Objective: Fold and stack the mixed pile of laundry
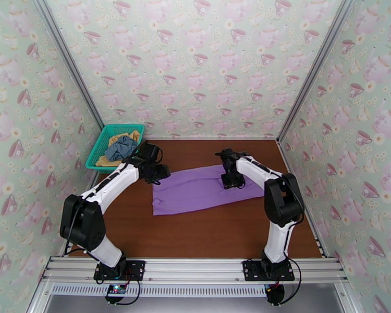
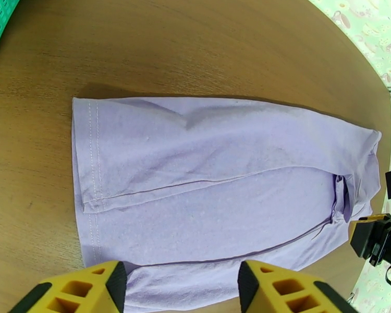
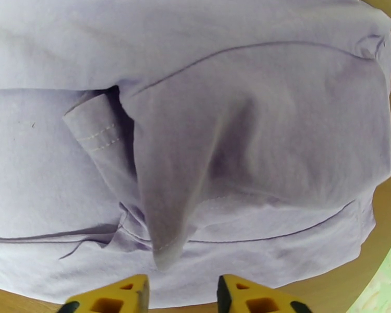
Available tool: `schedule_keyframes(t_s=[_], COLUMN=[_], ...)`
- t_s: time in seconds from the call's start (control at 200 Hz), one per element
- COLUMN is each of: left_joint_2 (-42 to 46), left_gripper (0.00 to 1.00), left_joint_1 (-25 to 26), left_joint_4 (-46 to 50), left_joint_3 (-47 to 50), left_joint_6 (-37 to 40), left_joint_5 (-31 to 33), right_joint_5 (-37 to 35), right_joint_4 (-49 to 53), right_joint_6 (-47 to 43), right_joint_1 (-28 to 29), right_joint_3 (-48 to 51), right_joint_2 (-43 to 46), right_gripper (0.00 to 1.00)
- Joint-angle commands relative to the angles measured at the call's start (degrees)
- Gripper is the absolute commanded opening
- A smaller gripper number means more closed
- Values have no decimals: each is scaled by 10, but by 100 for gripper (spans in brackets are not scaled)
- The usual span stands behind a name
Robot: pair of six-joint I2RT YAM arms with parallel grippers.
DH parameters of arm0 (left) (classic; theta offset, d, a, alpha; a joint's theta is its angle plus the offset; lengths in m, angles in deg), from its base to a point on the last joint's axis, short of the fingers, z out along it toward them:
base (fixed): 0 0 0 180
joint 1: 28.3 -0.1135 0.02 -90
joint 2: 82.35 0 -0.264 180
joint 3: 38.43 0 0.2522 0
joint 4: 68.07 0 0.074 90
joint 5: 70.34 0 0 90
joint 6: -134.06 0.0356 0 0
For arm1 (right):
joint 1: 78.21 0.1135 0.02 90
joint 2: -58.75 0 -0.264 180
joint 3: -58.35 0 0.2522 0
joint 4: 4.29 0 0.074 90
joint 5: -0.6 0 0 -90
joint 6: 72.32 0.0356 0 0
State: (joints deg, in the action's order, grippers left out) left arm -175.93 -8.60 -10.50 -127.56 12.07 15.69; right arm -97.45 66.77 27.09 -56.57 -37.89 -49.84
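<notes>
At mid surface (image 1: 195, 236), purple T-shirt (image 1: 206, 189) lies folded lengthwise. Near its ends, left jaws and right jaws hang apart, gripping nothing. Next, probably: pinch one end, fold across. In basket (image 1: 99, 152): grey-blue piece (image 1: 121, 147), mustard-yellow piece (image 1: 134, 135).

Purple cotton T-shirt (image 1: 206, 190) (image 2: 211, 189) (image 3: 247, 126): folded lengthwise into a long band, flat on the brown wooden table (image 1: 195, 233), centre, running left to right. Stitched hem at the left end, rumpled flap towards the right.

Grey-blue cloth piece (image 1: 121, 147): crumpled, lying on the mustard-yellow cloth piece (image 1: 134, 135). Both bunched in the teal mesh basket (image 1: 123, 127), far left.
</notes>
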Motion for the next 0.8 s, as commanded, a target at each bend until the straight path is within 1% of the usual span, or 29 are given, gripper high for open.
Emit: schedule_keyframes(t_s=[0.0,0.055,0.1,0.145,0.205,0.326,0.406,0.456,0.586,0.661,0.796], left_joint_2=[2,-2,-5,-12,-26,-57,-82,-99,-150,-175,-211], left_gripper=[57,53,53,53,54,62,67,67,67,67,66], left_joint_1=[-3,-10,-18,-29,-43,-61,-67,-73,-85,-90,-94], left_joint_4=[9,8,2,-12,-30,-39,-38,-36,-33,-32,-34], left_joint_3=[18,31,46,60,71,59,39,24,-21,-44,-69], left_joint_6=[-7,-14,-21,-28,-32,-28,-21,-17,0,8,17], left_joint_5=[17,22,25,23,19,22,26,25,21,21,2], right_joint_5=[37,75,114,144,166,143,121,121,139,149,147], right_joint_4=[-25,-50,-80,-112,-144,-189,-201,-207,-211,-213,-199], right_joint_6=[34,54,76,100,132,183,208,217,238,248,251], right_joint_1=[3,7,19,41,93,222,280,303,341,361,398], right_joint_3=[19,43,67,91,108,88,55,30,-37,-72,-135], right_joint_2=[73,99,118,131,133,103,63,28,-49,-74,-117], right_gripper=[42,40,40,40,41,46,48,49,44,45,47])
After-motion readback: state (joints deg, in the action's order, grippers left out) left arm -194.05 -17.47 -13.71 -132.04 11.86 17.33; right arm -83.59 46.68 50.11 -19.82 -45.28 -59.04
